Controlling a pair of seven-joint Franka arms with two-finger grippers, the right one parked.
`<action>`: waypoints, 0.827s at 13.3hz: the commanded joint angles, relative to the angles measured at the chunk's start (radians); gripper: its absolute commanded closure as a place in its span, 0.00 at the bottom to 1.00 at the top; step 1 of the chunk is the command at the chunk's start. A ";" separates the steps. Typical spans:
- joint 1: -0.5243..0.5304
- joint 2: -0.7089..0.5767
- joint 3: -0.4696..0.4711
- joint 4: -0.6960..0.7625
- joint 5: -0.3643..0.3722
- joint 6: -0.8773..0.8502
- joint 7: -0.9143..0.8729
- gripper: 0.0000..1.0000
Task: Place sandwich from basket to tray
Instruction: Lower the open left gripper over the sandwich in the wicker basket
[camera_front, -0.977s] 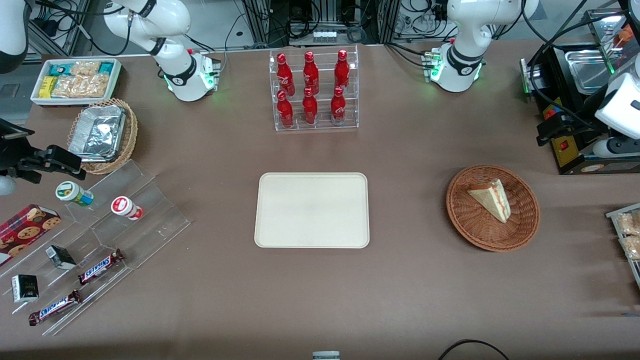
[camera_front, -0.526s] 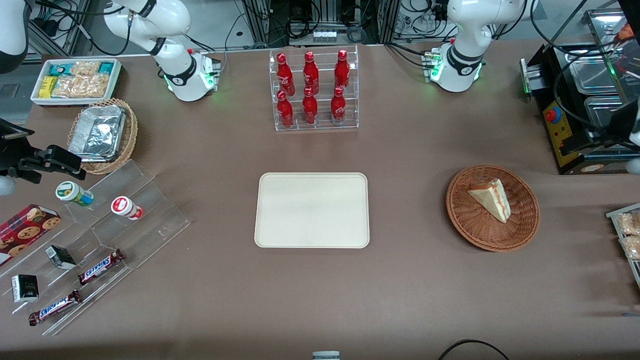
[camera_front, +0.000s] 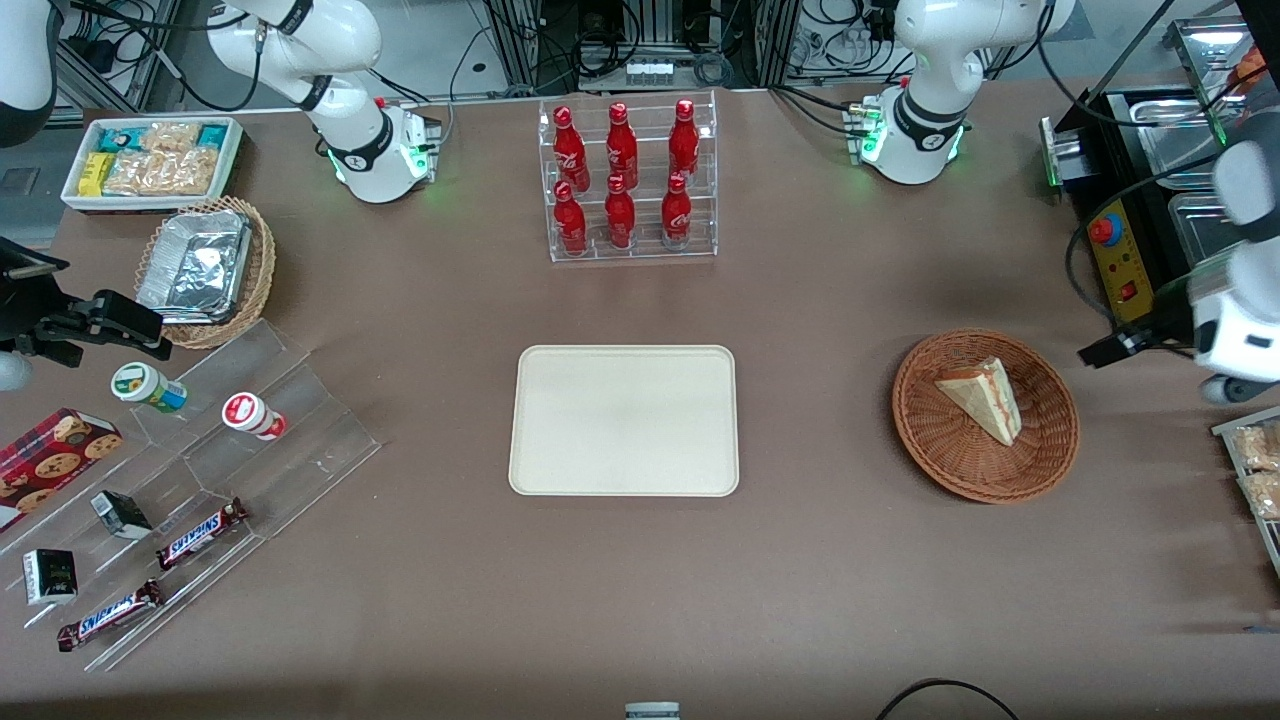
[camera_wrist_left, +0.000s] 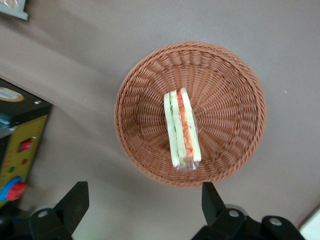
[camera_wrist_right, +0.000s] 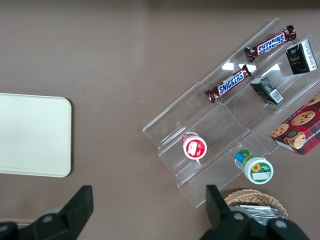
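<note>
The approach was under way: the gripper (camera_wrist_left: 141, 205) hovered, fingers apart and empty, beside the basket (camera_front: 1045, 460). Next it needed to descend onto the sandwich (camera_front: 982, 397).

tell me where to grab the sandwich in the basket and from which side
Come straight down with the open gripper, now off the basket rim, and pinch the sandwich across its two flat bread faces at mid-length; it stands on edge, filling layers up, so probably the faces are the only parallel surfaces.
</note>
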 joint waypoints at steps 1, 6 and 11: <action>0.006 0.007 -0.003 -0.112 0.016 0.112 -0.113 0.00; -0.014 0.107 -0.005 -0.201 0.012 0.325 -0.355 0.00; -0.032 0.168 -0.008 -0.245 0.006 0.451 -0.376 0.00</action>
